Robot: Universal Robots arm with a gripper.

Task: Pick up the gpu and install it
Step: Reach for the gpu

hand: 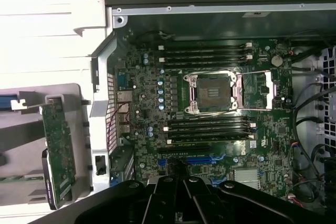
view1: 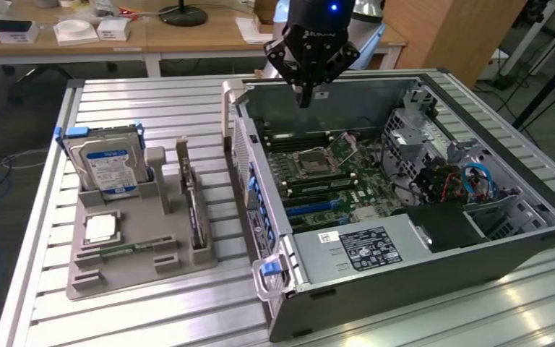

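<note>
The gpu (view1: 193, 208) stands on edge in a slot of the grey holder (view1: 128, 271), on the exterior view's left; it is a thin dark card. The wrist view shows its green board face (hand: 58, 148). My gripper (view1: 305, 97) hangs over the far rim of the open computer case (view1: 509, 246), well apart from the gpu. Its fingers are shut together with nothing between them (hand: 177, 182). Below it lies the motherboard (hand: 157, 103) with an open processor socket (hand: 212, 93) and a blue card slot (hand: 202, 159).
The holder also carries a silver hard drive (view1: 109, 165) with a blue-white label and a small square processor chip (view1: 101, 228). Inside the case sit a power supply (view1: 374, 249) and blue and red cables (view1: 470, 181). Everything rests on a slatted metal table (view1: 142, 108).
</note>
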